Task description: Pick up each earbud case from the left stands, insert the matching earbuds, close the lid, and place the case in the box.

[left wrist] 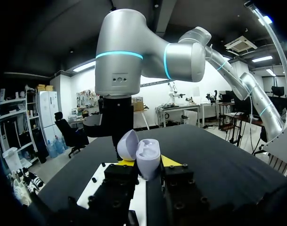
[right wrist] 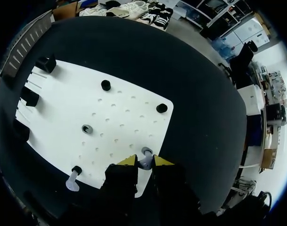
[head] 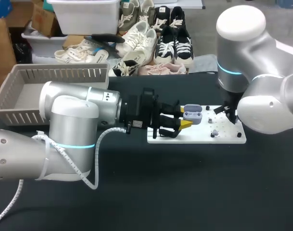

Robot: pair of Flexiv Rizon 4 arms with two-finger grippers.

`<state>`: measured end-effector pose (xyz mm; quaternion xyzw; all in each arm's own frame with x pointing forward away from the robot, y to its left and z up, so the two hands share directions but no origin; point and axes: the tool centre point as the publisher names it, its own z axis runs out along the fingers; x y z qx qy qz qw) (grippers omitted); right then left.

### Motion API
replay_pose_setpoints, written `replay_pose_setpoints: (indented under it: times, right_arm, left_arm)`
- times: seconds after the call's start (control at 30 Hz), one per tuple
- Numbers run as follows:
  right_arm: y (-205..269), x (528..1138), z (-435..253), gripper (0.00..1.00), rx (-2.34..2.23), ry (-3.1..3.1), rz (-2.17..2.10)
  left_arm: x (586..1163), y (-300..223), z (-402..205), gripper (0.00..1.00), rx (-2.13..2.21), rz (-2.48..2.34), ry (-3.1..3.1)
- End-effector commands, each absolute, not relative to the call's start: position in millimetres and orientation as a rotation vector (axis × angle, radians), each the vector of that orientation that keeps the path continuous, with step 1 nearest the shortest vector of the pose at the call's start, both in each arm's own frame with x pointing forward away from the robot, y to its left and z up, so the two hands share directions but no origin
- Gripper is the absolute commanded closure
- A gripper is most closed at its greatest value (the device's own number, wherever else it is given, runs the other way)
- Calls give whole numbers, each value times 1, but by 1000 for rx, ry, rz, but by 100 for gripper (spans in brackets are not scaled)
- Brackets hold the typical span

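Left pincer [left wrist: 148, 164] clamped from both sides on open lavender plastic earbud case [left wrist: 147, 151], lid up, over near end of flat white perforated board [head: 199, 138] on black bench [head: 184, 192]. Farther along, right pincer [right wrist: 144, 161] nearly closed, pinching small pale earbud [right wrist: 143, 163] at board's corner. Grey slatted basket [head: 59, 73] sat beyond.

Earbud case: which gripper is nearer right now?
Left. The left gripper is shut on the open earbud case; the right gripper is down at the white board, ahead of the case and apart from it.
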<state>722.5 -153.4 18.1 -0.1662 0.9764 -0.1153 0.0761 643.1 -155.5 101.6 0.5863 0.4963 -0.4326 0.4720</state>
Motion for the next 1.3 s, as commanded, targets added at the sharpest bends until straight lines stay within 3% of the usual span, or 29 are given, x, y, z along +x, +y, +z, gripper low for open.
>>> replay_pose_setpoints:
  times: [0.03,0.87,1.3]
  right_arm:
    - [-153,721,18,100,-495,2929,-346]
    - [-160,706,46,100,-427,2894,-355]
    - [-166,696,63,100,-128,3000,-293]
  left_arm:
    - [643,-155,101,100,1434,-1059,1213]
    - [643,-155,101,100,1434,-1059,1213]
    - [643,-155,101,100,1434,-1059,1213]
